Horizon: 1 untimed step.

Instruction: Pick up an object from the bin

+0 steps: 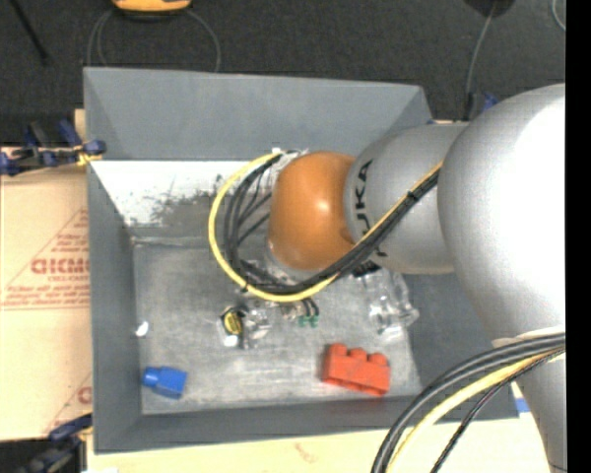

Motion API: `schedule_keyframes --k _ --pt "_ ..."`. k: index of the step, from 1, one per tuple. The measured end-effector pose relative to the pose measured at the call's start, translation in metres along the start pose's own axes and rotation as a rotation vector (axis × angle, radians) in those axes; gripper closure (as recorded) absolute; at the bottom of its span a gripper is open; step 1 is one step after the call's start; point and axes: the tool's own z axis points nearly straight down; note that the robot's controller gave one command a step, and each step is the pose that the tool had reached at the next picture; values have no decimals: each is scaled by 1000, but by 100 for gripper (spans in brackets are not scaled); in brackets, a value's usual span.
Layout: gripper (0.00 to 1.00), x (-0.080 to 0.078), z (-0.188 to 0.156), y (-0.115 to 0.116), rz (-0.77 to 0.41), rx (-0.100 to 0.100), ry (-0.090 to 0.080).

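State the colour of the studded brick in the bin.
Orange-red; the studded brick shows best in the camera view.

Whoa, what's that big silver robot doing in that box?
A big silver robot arm with an orange cover is reaching from the right into a grey metal bin. Its gripper is low over the middle of the floor, by some small jumbled bits. A red-orange toy brick lies at the front right, a small blue piece in the front left corner, and a clear plastic thing beside the arm. I can't see that it has picked anything up.
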Motion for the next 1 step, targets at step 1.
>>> schedule_keyframes --k 1 --pt "100 1 -137 3 -150 2 7"
